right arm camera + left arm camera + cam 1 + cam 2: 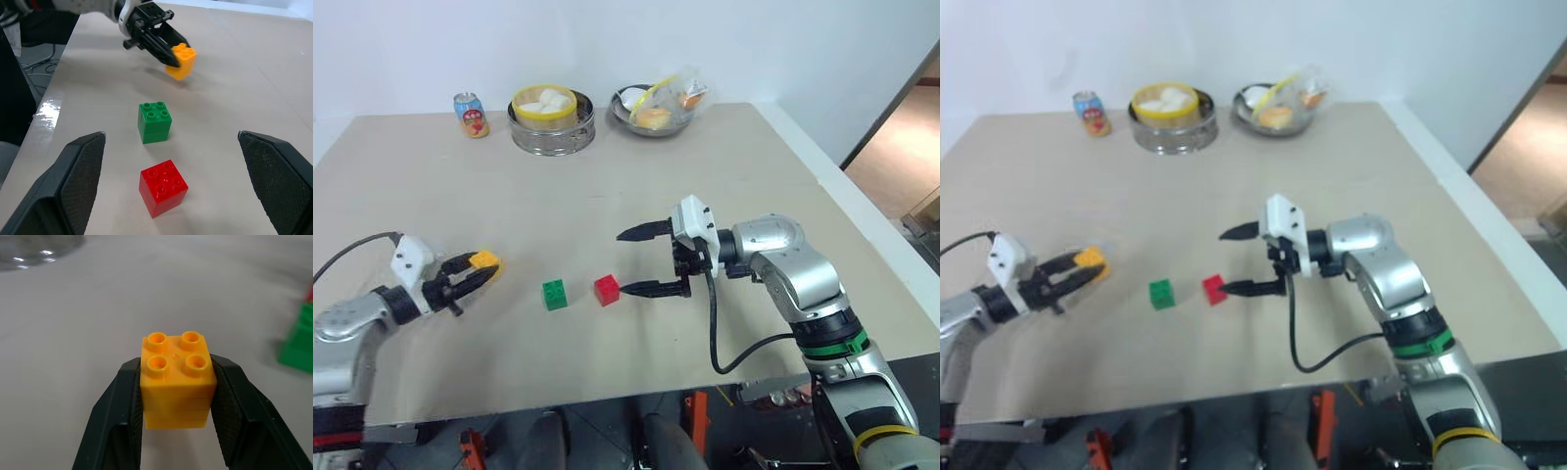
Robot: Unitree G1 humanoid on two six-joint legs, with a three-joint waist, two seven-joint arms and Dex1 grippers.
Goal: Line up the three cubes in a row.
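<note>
Red and green studded plastic cubes, the red one (pixel 606 289) and the green one (pixel 555 294), already sit side by side on the beige counter (pixel 607 186). The orange-yellow studded cube (pixel 484 260) is clamped in the left gripper (pixel 481 266), just above the counter beside the green one, so it remains to be set down in line. The right gripper (pixel 641 260) hangs wide apart around the red cube's side, holding nothing.

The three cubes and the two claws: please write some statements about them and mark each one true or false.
1. The left claw is shut on the orange-yellow cube. True.
2. The right claw holds the red cube. False: it is open, and the red cube stands on the table.
3. The green cube stands between the red cube and the orange-yellow one. True.
4. The green cube is stacked on the red cube. False: they stand side by side, apart.
</note>
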